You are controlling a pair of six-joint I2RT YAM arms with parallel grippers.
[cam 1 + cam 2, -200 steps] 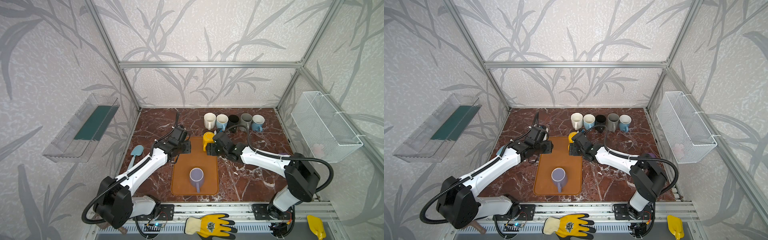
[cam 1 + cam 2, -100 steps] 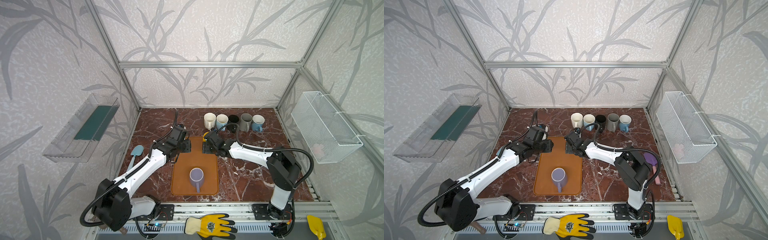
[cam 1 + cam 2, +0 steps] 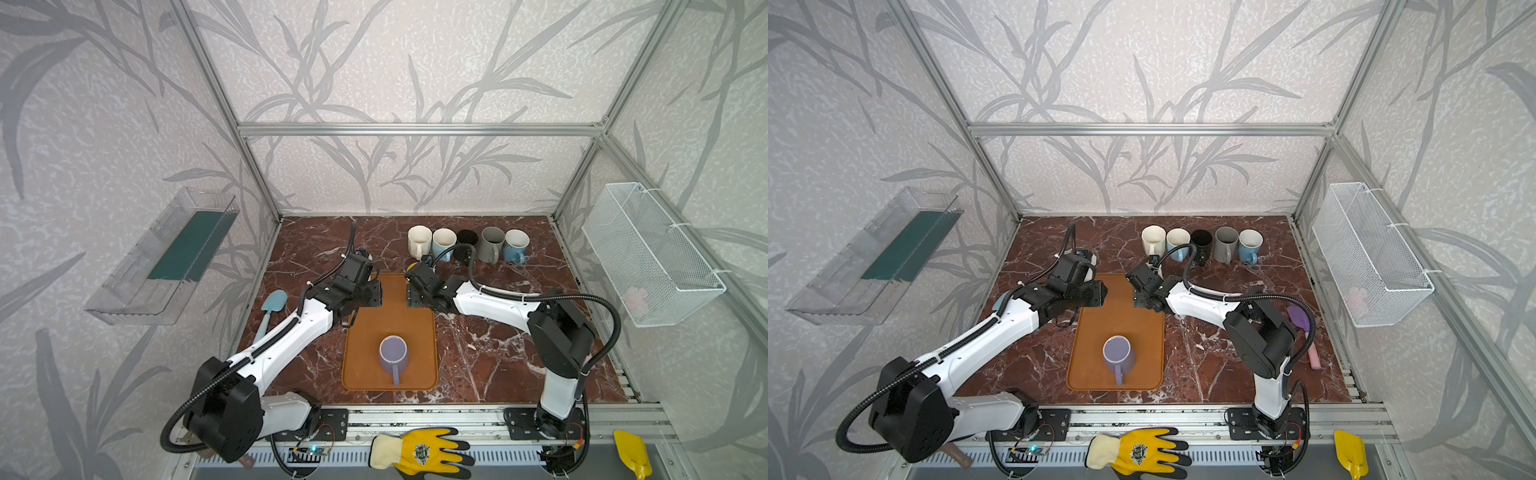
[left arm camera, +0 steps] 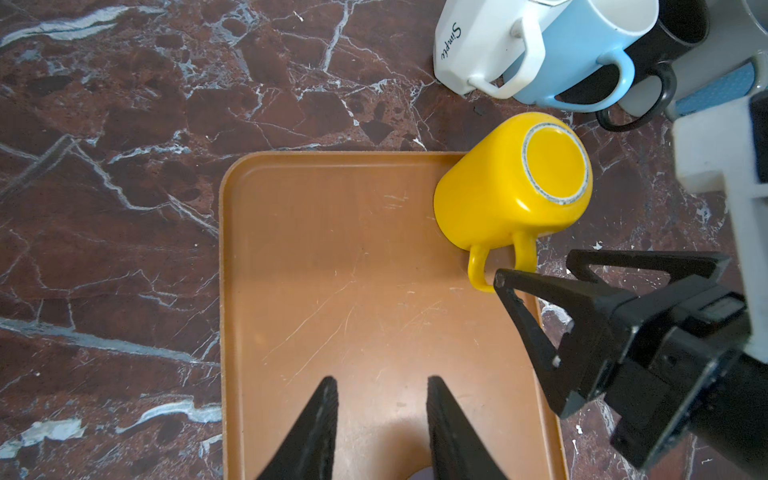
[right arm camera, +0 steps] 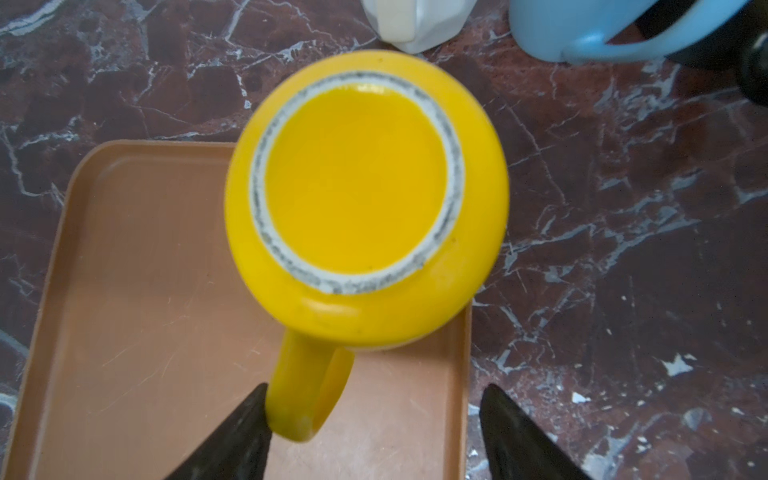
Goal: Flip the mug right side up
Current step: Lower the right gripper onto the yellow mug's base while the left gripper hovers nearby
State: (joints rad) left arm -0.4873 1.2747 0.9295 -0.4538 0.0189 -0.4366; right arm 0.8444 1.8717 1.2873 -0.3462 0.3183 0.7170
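The marble tabletop (image 3: 478, 357) holds an orange tray (image 3: 415, 328) centrally, five mugs (image 3: 491, 245) at one o'clock, a blue scoop (image 3: 274, 301) at nine, a purple spatula (image 3: 1300, 318) at three.

yellow mug (image 4: 490, 208) – white base ring (image 5: 455, 183) speckled grey, orange-brown tray (image 4: 332, 270), lilac mug (image 3: 394, 353), dark red marble tabletop (image 3: 498, 365) with white veins, cream mug (image 3: 417, 243), pale blue mug (image 3: 444, 245), black mug (image 3: 467, 240), grey mug (image 3: 492, 247), blue mug (image 3: 515, 247), pale walls (image 3: 374, 62) – grey leaf print

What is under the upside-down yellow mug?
The yellow mug stands base-up on a corner of the tray. Its body covers its mouth and that corner; anything inside is unseen.
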